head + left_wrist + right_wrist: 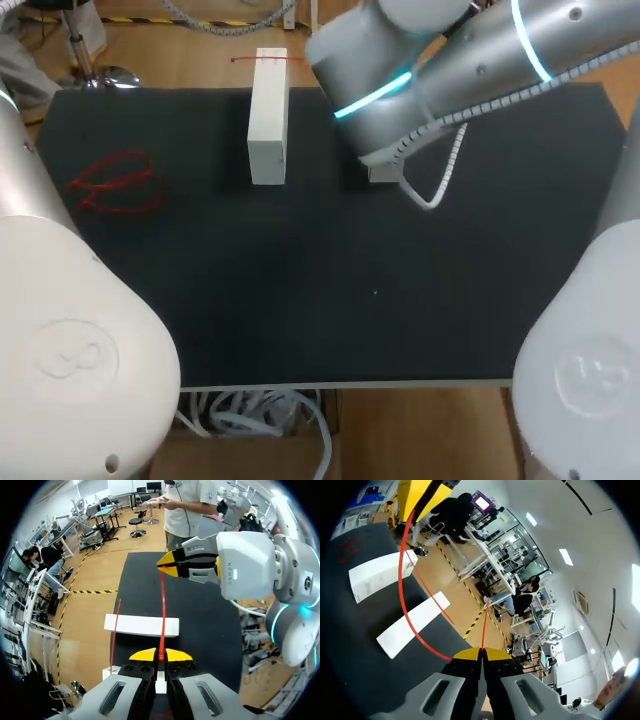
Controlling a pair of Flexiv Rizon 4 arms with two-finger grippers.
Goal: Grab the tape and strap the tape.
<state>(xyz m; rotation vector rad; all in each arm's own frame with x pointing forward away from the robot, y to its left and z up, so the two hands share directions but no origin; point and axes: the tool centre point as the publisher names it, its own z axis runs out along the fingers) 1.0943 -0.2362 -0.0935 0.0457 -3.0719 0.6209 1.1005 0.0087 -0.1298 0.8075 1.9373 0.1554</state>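
Holding the tape (162,595) clenched in the left gripper (160,655) at 1 end and in the right gripper (481,653) at the other. Strung between the 2 above a white block (141,625) on the black mat (330,280). Lying well apart at the mat's left: 1 red loop (118,185).

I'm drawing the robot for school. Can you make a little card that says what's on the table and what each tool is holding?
Table: black mat
Left tool: shut on the red tape
Right tool: shut on the same red tape
Tape path: runs between both tools, crossing a white block
Spare tape: red loops lying on the mat
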